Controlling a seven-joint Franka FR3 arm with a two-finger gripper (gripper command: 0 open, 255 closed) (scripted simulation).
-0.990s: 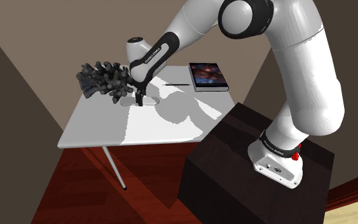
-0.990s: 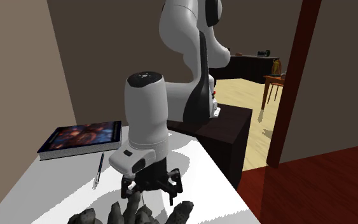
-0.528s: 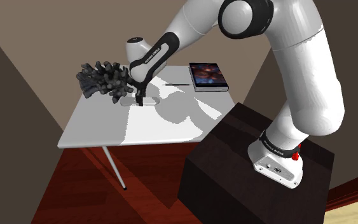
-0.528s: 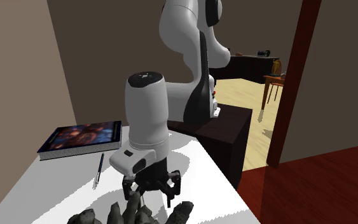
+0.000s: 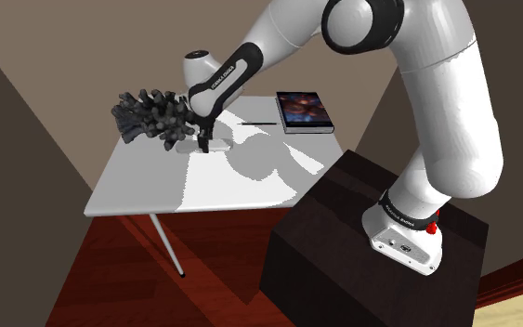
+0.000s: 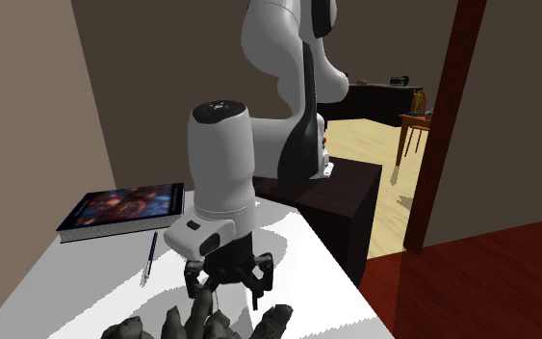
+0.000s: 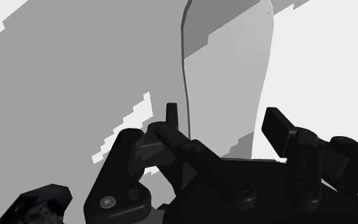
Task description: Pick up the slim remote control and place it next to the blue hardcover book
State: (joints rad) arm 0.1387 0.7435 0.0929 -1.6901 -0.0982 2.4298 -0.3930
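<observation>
Remote control [image 7: 225,76] lies flat on the white desk [image 5: 157,190], well apart from the book [image 5: 304,110]. It is drawn plain pale grey. It is long and thin, with smooth curved sides. It lies flat because nothing has lifted it.

The black gripper [image 7: 223,116] points down over it. The jaws are open, with one on each side of the remote, close to its long edges. I think I see a thin gap on one side, so it does not look squeezed yet. The jaws reach across the thin way, because I think that is the only way the remote fits between them.

The book is a flat, hard block with a dark cover and a swirly picture on top. A thin dark stick like a pen [image 6: 150,255] lies just beside the book, on the side toward the remote. The desk near the book has bare room for the remote.

A dark bumpy clump [image 5: 148,113], all knobs and lumps, sits farther from the book than the remote does. It is close to the gripper, so a lift should go straight up.
</observation>
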